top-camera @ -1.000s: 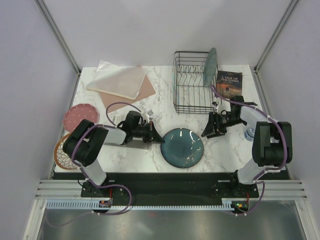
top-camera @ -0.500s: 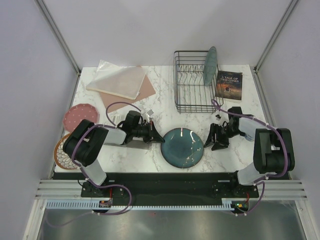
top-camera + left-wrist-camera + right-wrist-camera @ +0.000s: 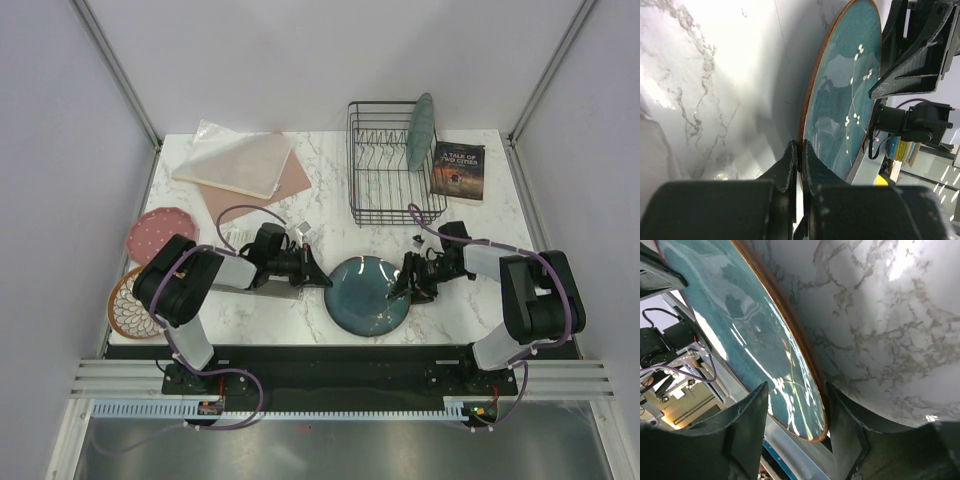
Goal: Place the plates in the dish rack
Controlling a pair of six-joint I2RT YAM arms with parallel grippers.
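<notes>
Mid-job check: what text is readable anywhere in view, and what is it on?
"A TALE OF TWO CITIES": cover of the book beside the dish rack, on its right.
Any smaller print on that cover: too small to read.
Wrist views: no text.

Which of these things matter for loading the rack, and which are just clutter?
Job:
- rack
- green plate, standing in the rack
- blue plate, between the arms
- pink plate
- patterned plate, partly under the left arm

Lying about:
- book
- clear bag
- brown sheet
</notes>
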